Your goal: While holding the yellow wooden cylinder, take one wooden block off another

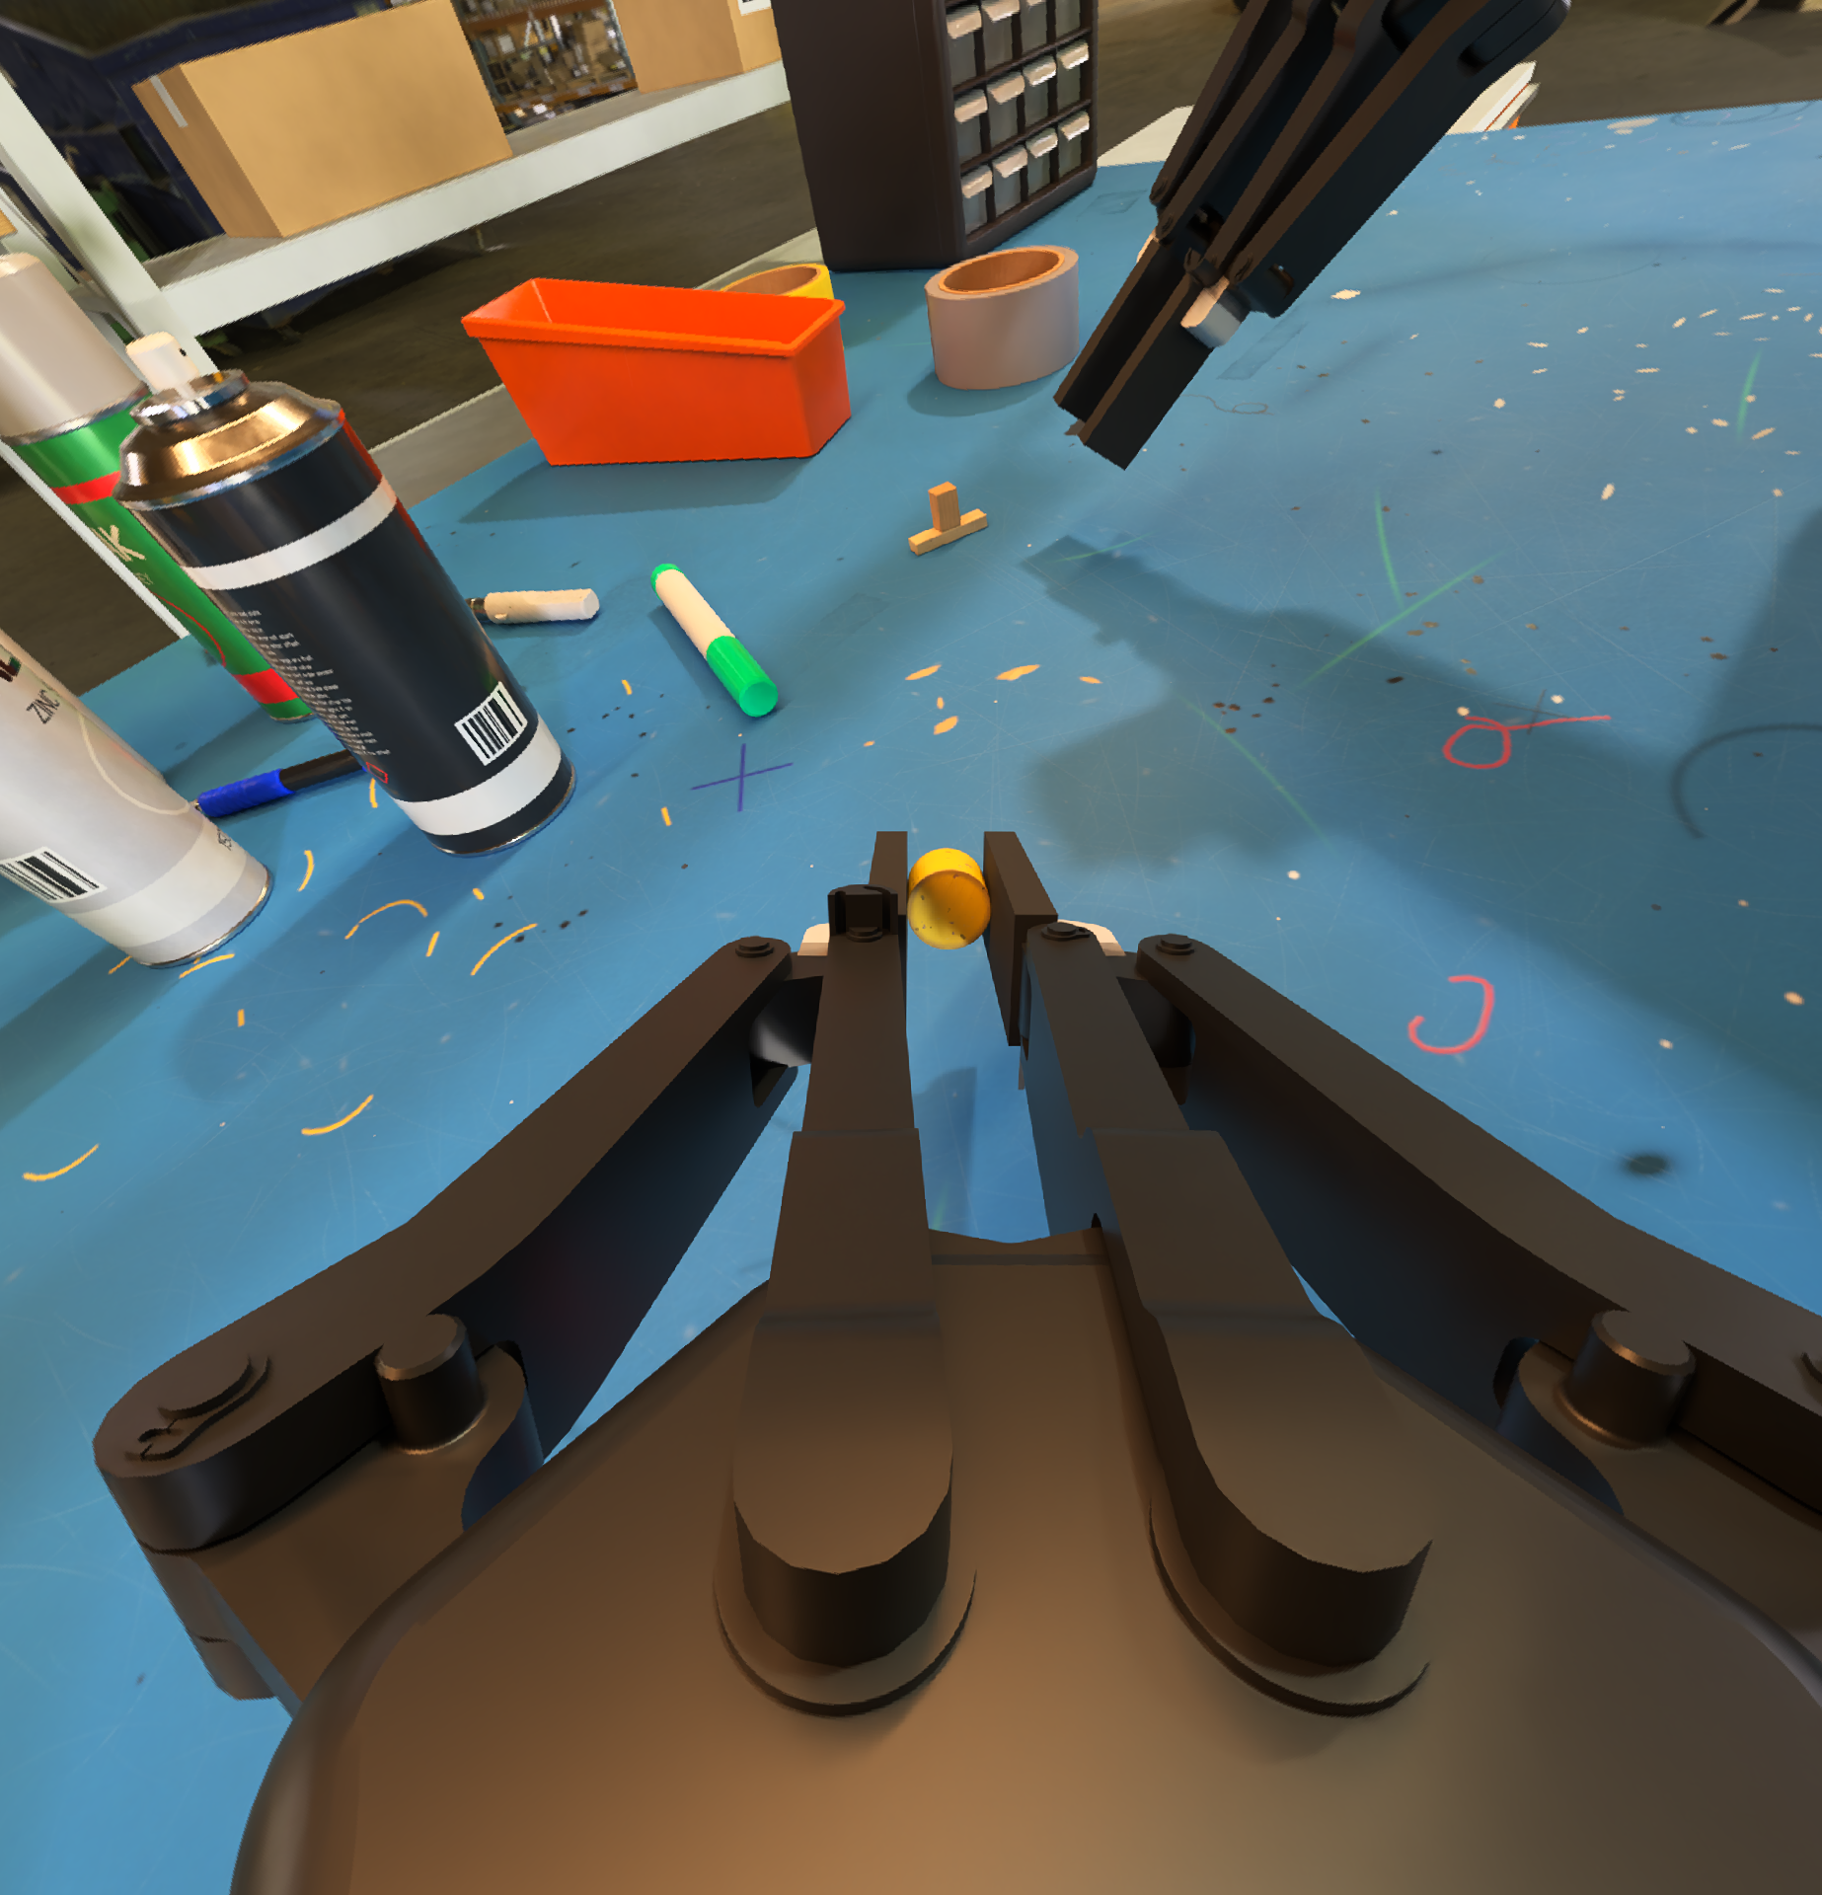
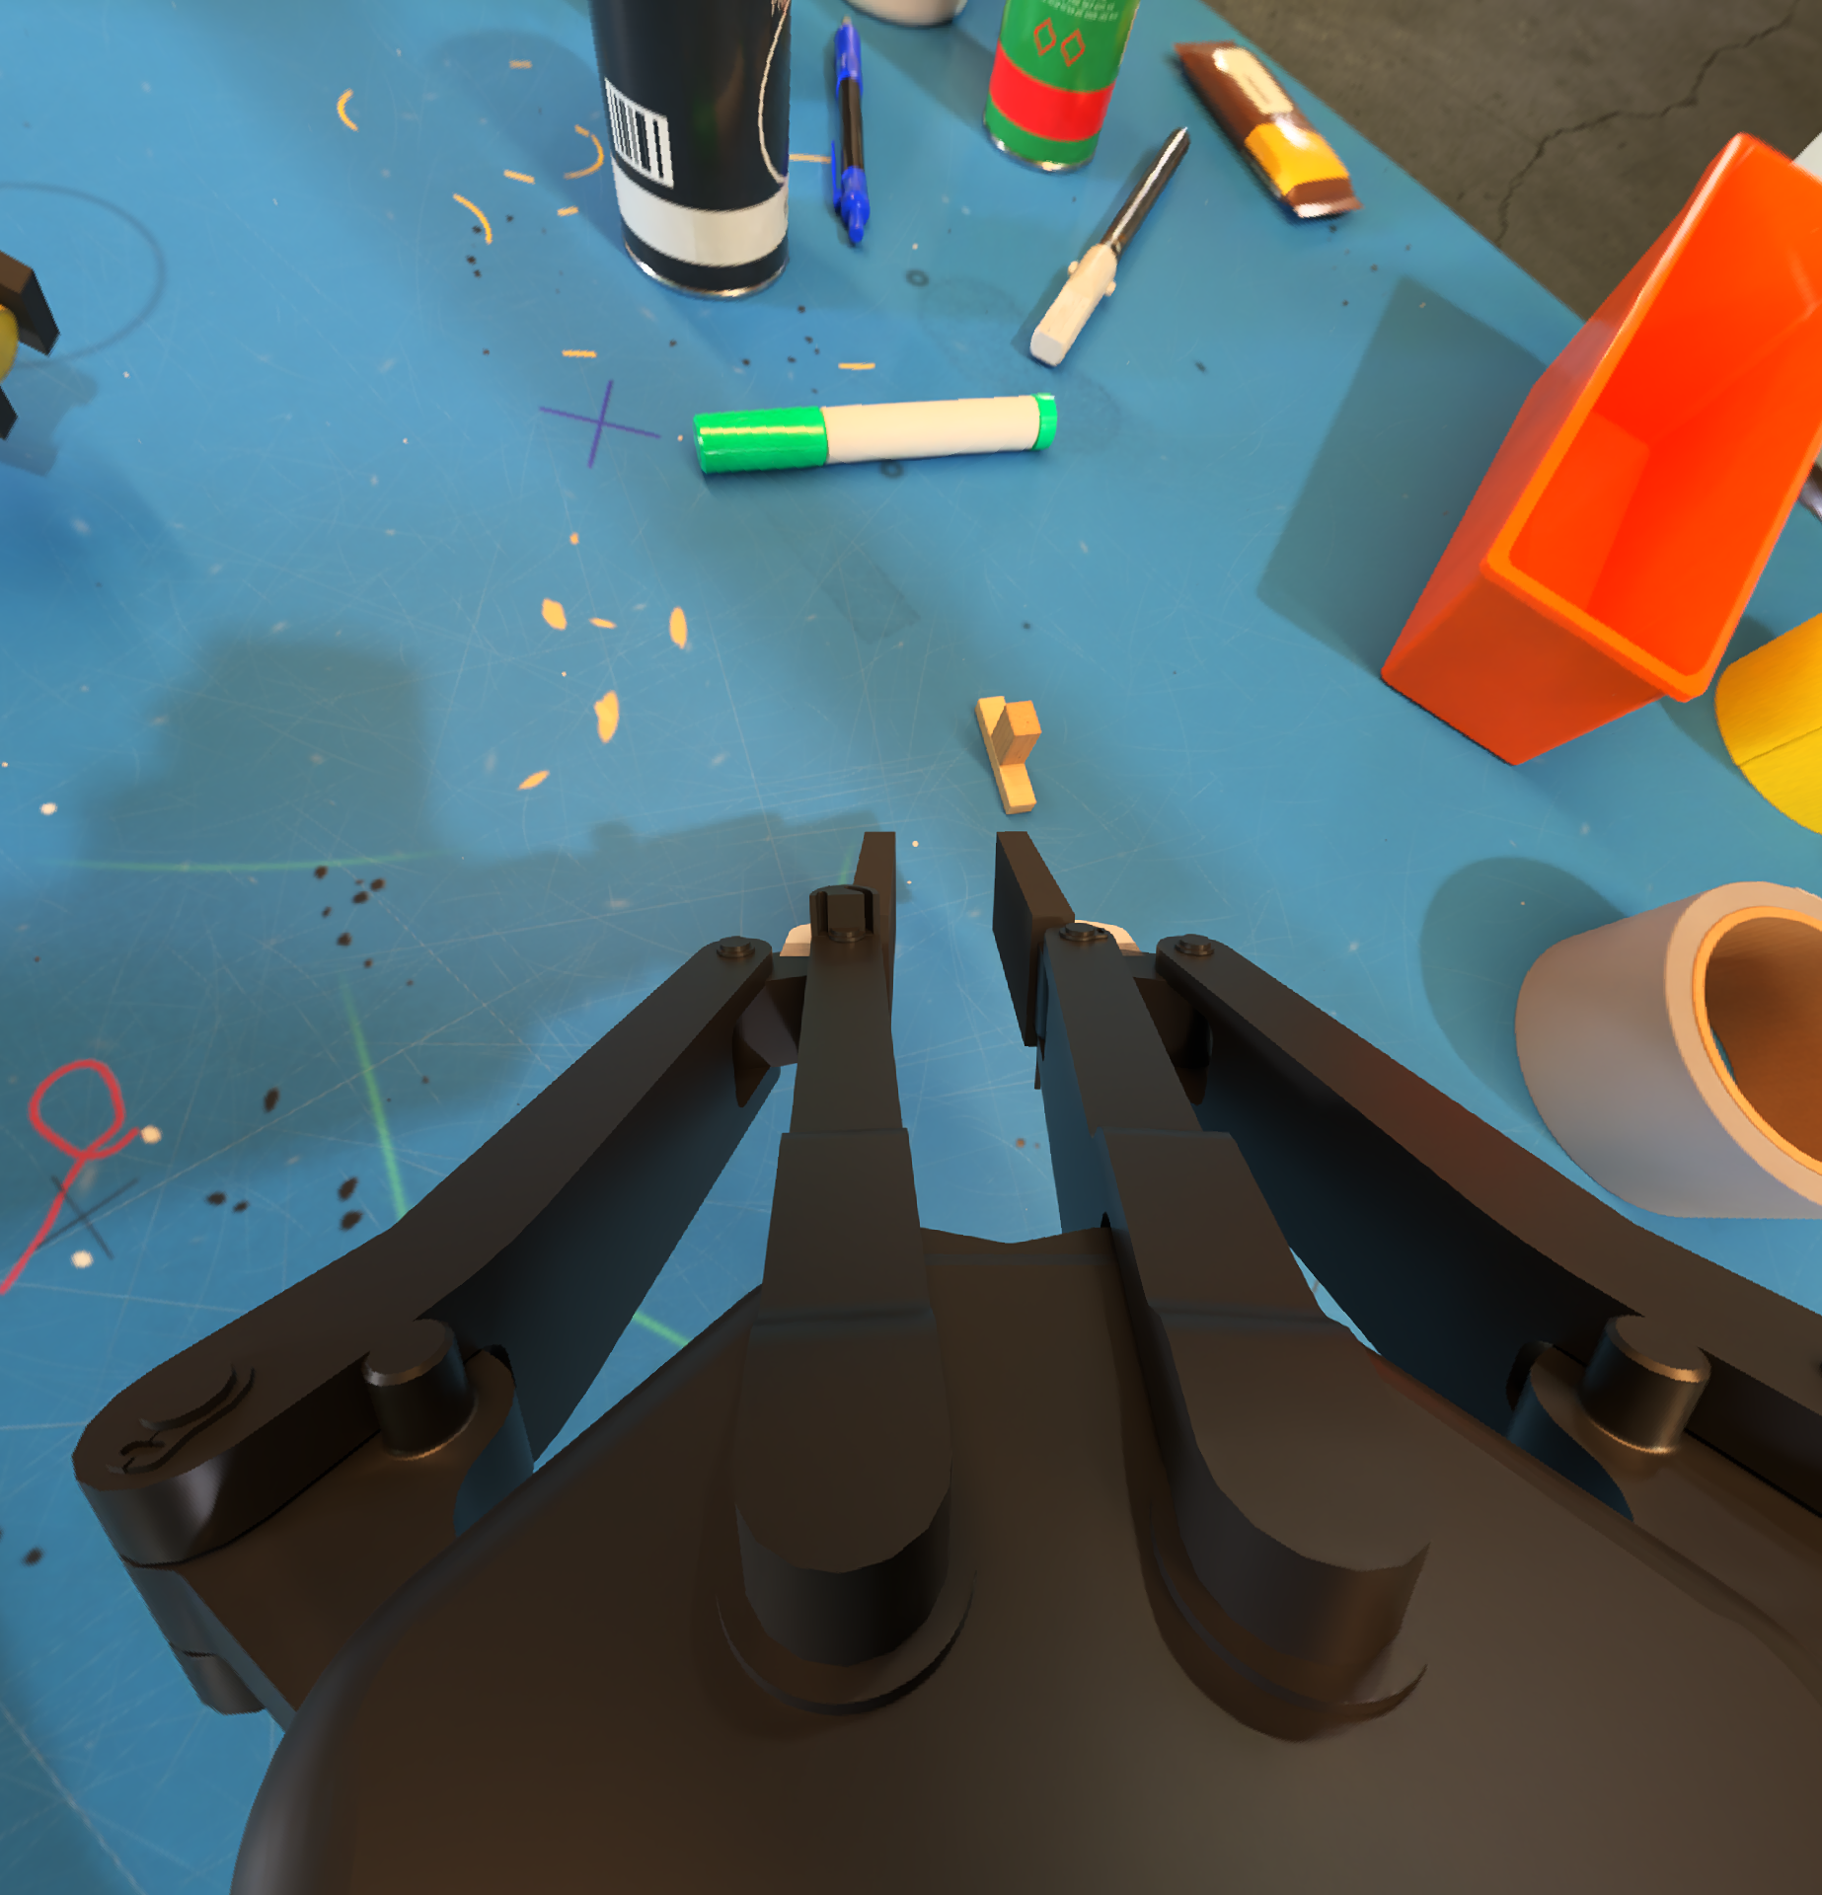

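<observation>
Between the left gripper [image 1: 946, 856] fingertips — yellow wooden cylinder [image 1: 946, 902], far end hidden; right gripper [image 2: 945, 856] narrowly parted, empty — wooden blocks [image 2: 1009, 752] stacked ahead.

2 matte dark brown-black robot claws, each seen from its own wrist camera.

The left claw [image 1: 946, 856] and right claw [image 2: 945, 856] look alike: a broad rounded base plate with a warm brownish sheen, 2 domed knuckles at its middle, and 2 long outer link bars running forward from round pivot pins with clip-like fasteners. Each inner finger [image 2: 847, 1025] narrows to a flat, straight-edged pad. Small round screws mark the forward joints, with pale cream pieces showing just behind the pads.
</observation>
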Controlling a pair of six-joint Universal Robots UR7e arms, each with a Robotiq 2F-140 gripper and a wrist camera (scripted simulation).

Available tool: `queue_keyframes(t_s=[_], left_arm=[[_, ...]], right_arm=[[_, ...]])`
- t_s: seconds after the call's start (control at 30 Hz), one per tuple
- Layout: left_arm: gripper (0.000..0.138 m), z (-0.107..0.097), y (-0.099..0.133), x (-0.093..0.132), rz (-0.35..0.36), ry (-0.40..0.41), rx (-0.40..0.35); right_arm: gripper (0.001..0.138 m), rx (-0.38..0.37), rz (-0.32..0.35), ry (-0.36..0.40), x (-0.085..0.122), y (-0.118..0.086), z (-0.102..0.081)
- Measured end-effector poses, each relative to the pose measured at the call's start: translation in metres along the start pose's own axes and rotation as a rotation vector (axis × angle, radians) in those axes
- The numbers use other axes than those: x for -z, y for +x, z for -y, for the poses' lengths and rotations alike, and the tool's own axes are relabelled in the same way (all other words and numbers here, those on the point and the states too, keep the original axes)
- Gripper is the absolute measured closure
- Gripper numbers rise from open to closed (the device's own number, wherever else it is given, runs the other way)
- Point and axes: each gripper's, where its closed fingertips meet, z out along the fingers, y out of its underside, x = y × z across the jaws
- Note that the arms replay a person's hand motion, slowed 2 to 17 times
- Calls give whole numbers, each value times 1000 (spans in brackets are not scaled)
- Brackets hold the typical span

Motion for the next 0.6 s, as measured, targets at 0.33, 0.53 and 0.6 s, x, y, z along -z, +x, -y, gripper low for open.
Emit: queue_keyframes(t_s=[0.33,0.53,0.6], left_arm=[[119,-1,-4,0,7,5,5],[119,-1,-6,0,5,10,17],[119,0,-6,-1,5,14,18]], right_arm=[[119,43,118,-165,-8,-12,-25],[125,45,65,-173,-2,-6,-30],[125,32,77,-183,-1,-11,-34]])
